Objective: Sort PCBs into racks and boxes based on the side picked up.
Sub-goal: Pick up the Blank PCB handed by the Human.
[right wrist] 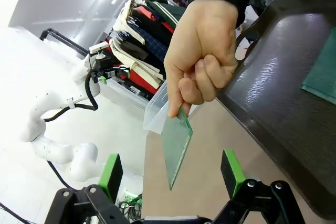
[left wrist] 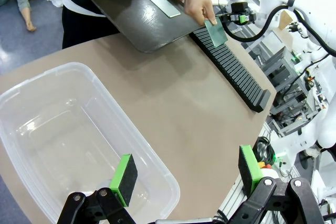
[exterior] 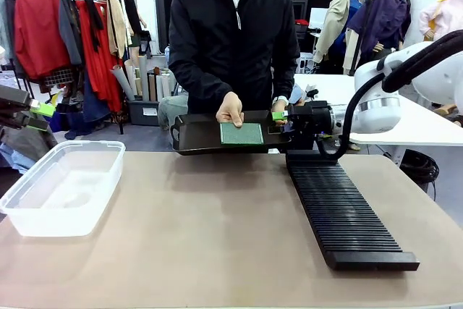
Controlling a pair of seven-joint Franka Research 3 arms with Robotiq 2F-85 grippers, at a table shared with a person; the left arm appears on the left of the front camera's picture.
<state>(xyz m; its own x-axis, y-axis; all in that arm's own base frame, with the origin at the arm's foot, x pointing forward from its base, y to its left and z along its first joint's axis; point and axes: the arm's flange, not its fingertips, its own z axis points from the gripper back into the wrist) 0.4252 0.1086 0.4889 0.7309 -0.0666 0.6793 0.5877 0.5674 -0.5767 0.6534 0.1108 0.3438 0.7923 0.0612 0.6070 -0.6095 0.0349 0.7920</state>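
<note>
Right wrist view: tray [right wrist: 278,108] and the PCB [right wrist: 321,74] lying on it run off the right edge. Left wrist view: box [left wrist: 63,145] cut by the left edge. Front view: my left claw [exterior: 36,115] clipped at the left edge.

- We found the tub [exterior: 43,218] to be clear plastic, smooth and glossy
- We saw the tray [right wrist: 278,103] was dark and shiny, with a fine grain under its sheen
- We noted the rack [exterior: 340,208] as matt black and ribbed
- The table [exterior: 202,229] looked smooth, matt tan to us
- The held PCB [right wrist: 176,148] seemed thin, smooth, faintly see-through green
- The person's jacket [exterior: 210,34] was black matt cloth
</note>
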